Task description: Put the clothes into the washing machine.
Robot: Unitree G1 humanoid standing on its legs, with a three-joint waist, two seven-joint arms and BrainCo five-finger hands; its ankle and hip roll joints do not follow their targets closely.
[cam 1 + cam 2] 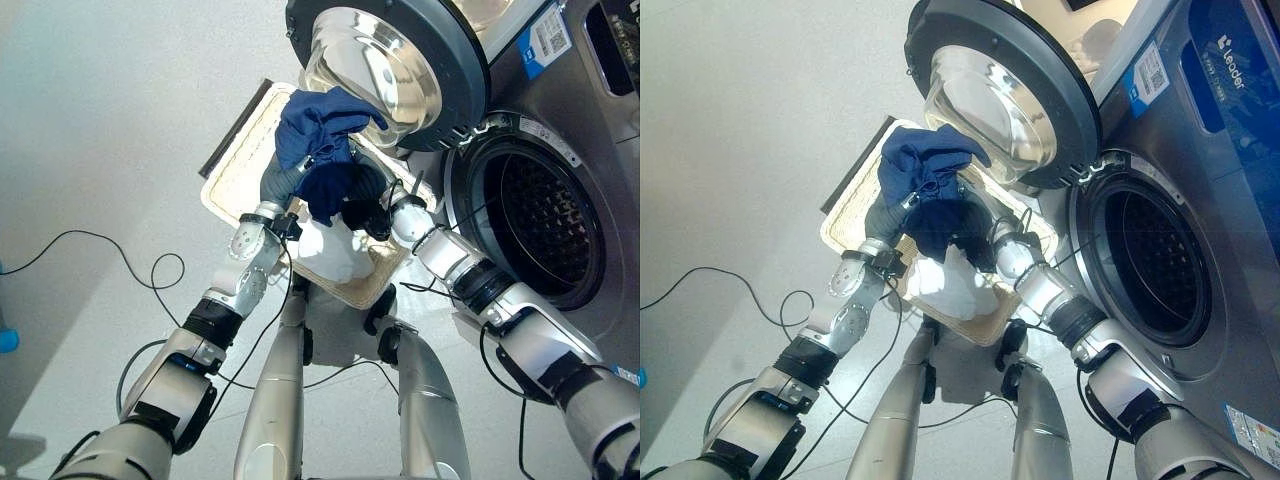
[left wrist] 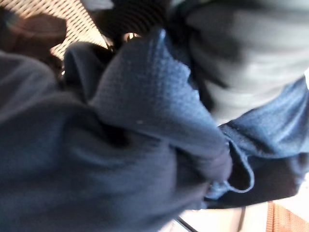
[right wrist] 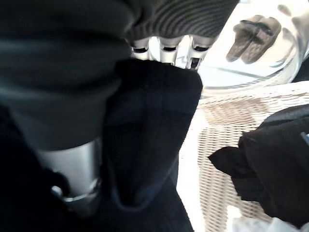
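Both hands are on the blue cloth (image 1: 318,128), bunched just above the basket (image 1: 232,172), left of the washer drum (image 1: 540,225). Left hand (image 1: 283,180) is buried in the fabric, can't tell its fingers. Right hand (image 3: 164,50) looks open against a dark fold. I'd lift it clear of the door (image 1: 385,62) first, then swing right into the drum without trailing ends.

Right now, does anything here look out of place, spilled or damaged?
Nothing stands out. The washing machine door is swung open and the drum is free. The blue garment is lifted above the wicker basket by the left hand; a white cloth lies inside the basket. Nothing is spilled on the floor.
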